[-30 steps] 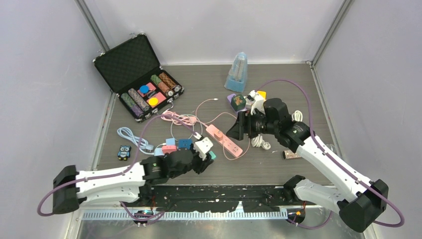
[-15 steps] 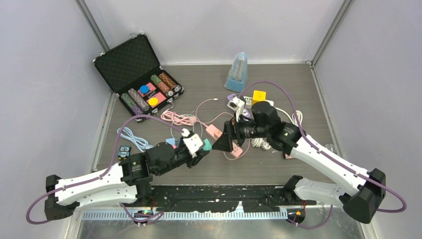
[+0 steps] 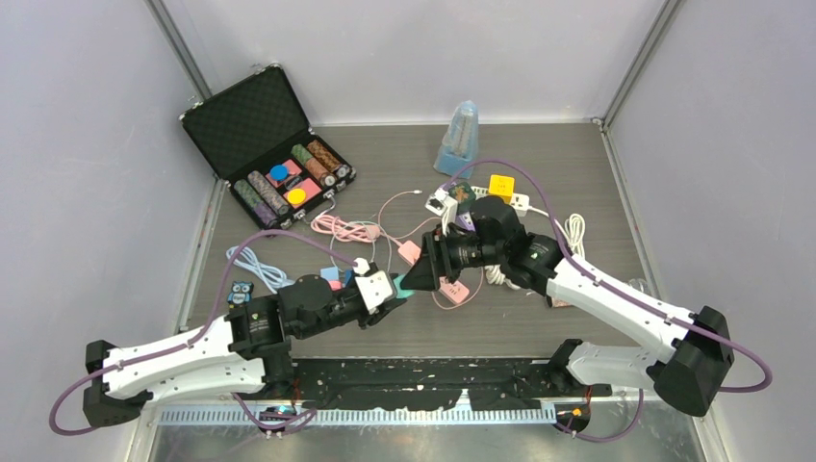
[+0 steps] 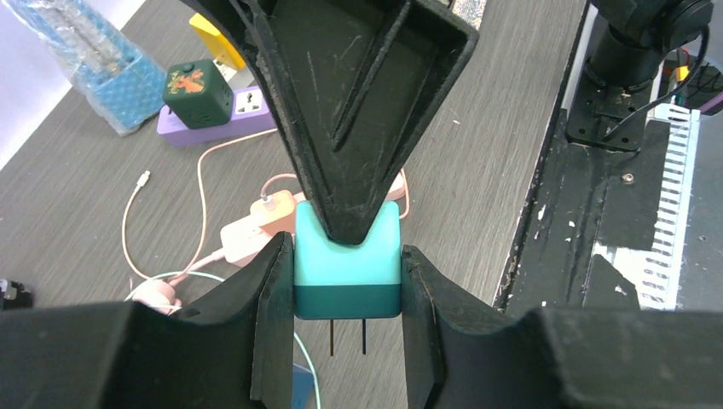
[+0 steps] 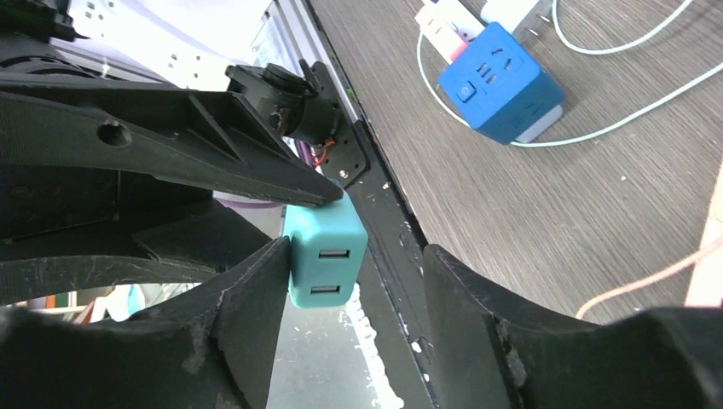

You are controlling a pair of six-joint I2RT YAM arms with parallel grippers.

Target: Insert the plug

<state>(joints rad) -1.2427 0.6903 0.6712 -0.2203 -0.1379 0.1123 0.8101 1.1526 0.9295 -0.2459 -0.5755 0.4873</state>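
Plug (image 4: 347, 273) hangs above the table (image 3: 539, 154), pinched by our left tool (image 4: 345, 247), prongs bare. Our right tool (image 5: 356, 251) stands spread around it, one finger touching. We judge insertion unstarted; the pink power strip (image 3: 412, 252) lies just beyond.

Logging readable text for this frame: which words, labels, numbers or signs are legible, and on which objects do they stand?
No words or numbers are legible in any view.
Orange decal on the green cube: too blurred to read.
Round button mark on the blue cube socket: too small to read.
Faces of the poker chips in the black case: too small to read.
The teal plug shows no print.
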